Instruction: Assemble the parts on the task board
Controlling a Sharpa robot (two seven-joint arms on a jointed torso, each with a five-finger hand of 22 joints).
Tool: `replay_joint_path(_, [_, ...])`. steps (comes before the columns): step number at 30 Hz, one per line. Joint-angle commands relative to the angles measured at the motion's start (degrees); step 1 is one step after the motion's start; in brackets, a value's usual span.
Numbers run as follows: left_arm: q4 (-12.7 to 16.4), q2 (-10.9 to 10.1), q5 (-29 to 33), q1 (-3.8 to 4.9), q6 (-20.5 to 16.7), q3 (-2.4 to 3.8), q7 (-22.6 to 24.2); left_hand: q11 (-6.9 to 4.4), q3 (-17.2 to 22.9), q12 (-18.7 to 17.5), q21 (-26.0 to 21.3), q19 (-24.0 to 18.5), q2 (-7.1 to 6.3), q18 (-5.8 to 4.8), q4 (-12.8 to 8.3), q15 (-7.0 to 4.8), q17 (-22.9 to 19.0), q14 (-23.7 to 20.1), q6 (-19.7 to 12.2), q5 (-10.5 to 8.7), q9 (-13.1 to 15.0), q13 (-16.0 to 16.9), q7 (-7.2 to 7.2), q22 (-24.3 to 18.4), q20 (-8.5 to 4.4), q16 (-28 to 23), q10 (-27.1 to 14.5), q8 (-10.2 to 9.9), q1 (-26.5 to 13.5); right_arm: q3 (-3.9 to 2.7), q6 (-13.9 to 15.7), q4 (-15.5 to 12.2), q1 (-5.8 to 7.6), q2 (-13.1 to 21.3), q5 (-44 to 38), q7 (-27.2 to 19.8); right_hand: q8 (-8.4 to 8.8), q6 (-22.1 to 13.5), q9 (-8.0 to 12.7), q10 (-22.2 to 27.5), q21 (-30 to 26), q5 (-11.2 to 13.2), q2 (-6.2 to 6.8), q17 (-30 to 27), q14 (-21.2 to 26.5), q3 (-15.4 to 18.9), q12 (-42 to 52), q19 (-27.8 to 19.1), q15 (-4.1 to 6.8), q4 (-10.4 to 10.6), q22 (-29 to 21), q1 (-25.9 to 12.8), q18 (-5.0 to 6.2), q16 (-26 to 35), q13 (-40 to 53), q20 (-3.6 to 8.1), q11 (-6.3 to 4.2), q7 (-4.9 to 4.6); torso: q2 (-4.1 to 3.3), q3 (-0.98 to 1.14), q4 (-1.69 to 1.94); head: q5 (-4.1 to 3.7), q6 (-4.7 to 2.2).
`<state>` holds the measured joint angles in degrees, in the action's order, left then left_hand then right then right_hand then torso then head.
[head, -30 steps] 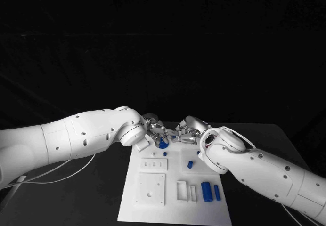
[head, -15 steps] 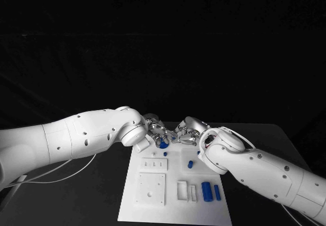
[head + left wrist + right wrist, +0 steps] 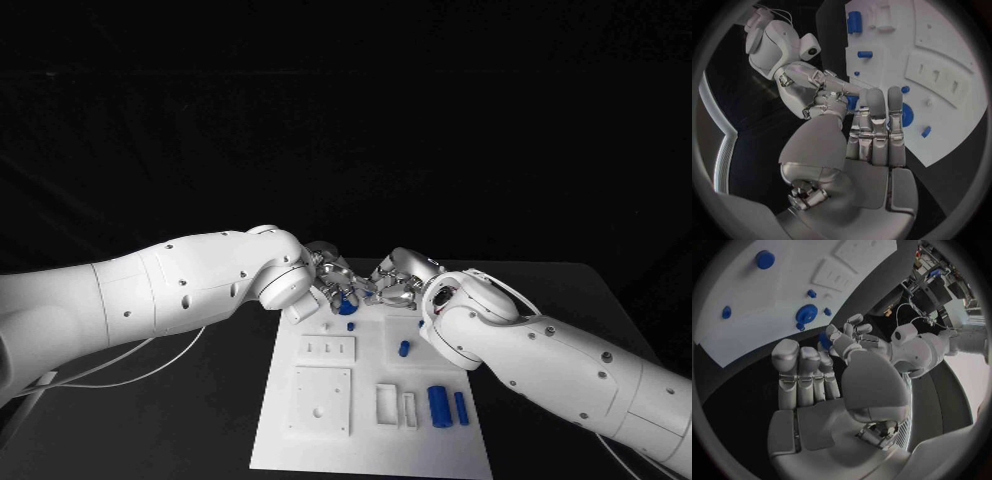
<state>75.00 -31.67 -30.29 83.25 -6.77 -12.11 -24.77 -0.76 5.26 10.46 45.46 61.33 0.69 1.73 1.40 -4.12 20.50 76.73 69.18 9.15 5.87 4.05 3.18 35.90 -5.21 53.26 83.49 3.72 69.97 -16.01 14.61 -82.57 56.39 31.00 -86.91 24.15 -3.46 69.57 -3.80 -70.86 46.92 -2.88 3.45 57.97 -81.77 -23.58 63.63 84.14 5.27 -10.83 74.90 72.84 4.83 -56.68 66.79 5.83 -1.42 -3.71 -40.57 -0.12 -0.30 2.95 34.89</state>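
Two silver hands met fingertip to fingertip over the far end of the white rectangular task board (image 3: pixel 368 400). We saw the left hand (image 3: pixel 335 283) and right hand (image 3: pixel 401 280) jointly pinching a small blue part (image 3: pixel 348 306).

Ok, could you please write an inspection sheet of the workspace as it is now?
Surface: black table, with the white board in its middle.
Job's things: two blue cylinders lie side by side on the board; a small part and a tiny one lie farther up; a gear sits at the far end.
Clutter: nothing seen.
Hands: left hand and right hand meet over the far end around a blue piece; which one holds it cannot be told.
Cables: white cable under the left arm.
Surroundings: dark, lab equipment and shelves seen.
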Motion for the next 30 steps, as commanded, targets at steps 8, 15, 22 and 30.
replay_joint_path(8, [0.1, 0.7, 0.0, 0.1, 1.4, 0.06, 0.1, -0.13, -0.9, 0.0, -0.2, -0.3, -0.1, 0.35, 1.3, -0.17, 0.1, -0.1, 0.2, -0.4, 0.0, 0.1, -0.36, 0.3, -0.19, 0.6, 0.1, 0.1, -1.2, 0.07, -1.2, -0.4, 0.01, -0.3, -0.4, -0.4, -0.17, 1.0, -0.2, -0.2, 0.2, 0.0, -0.56, 0.1, -0.5, -0.2, -0.2, 0.7, -0.15, 0.2, 5.6, -0.1, -0.31, 0.2, 0.0, 0.39, -0.1, 0.06, -0.01, -0.04, 0.05, 0.04, -0.02])
replay_joint_path(15, [0.1, 0.8, -0.1, 0.1, 1.6, 0.06, 0.0, -0.19, 0.2, 0.0, -0.1, -0.3, 0.71, 0.34, 0.2, -0.25, 0.2, -0.1, 0.4, 0.94, 0.1, 0.0, -0.53, 0.5, -0.28, 0.9, 0.2, 0.1, 0.3, 0.1, -1.4, -0.2, 0.01, -0.3, -0.4, -0.3, -0.17, 1.0, -0.2, -0.2, 0.2, 0.0, -0.56, 0.1, -0.5, -0.2, -0.2, 0.7, -0.15, 0.2, 5.6, -0.1, -0.31, 0.2, 0.0, 0.39, -0.1, 0.06, -0.02, -0.04, 0.04, 0.05, -0.03])
replay_joint_path(22, [0.1, 0.9, -0.2, 0.1, 1.7, 0.07, -0.1, -0.24, 2.2, -0.4, 0.1, -0.4, 1.87, 0.36, -1.8, -0.3, 0.3, -0.2, 0.5, 2.98, 0.3, -0.1, -0.64, 1.0, -0.35, 1.2, 0.3, 0.1, 1.8, 0.13, -1.5, -0.2, 0.01, -0.3, -0.4, -0.2, -0.18, 1.0, -0.2, -0.3, 0.3, -0.1, -0.57, 0.2, -0.5, -0.3, -0.1, 0.7, -0.16, 0.2, 5.6, -0.1, -0.32, 0.2, 0.0, 0.38, -0.1, 0.04, -0.01, -0.05, 0.09, 0.09, -0.01])
replay_joint_path(30, [-0.1, 0.9, -0.2, 0.1, 0.1, 0.07, 0.4, -0.66, 6.2, -1.0, 0.8, -0.5, 3.34, 0.46, -5.6, -0.68, 0.6, 0.4, 2.3, 4.83, 2.4, -0.1, -1.05, 2.0, -0.68, 2.0, 2.0, 0.3, 2.6, 0.21, -1.7, -0.2, 0.0, -0.4, -0.4, -0.2, -0.18, 1.0, -0.2, -0.3, 0.3, -0.1, -0.57, 0.2, -0.5, -0.3, -0.1, 0.7, -0.16, 0.2, 5.6, -0.1, -0.32, 0.2, 0.0, 0.38, -0.1, 0.04, -0.01, -0.03, 0.11, 0.19, 0.05])
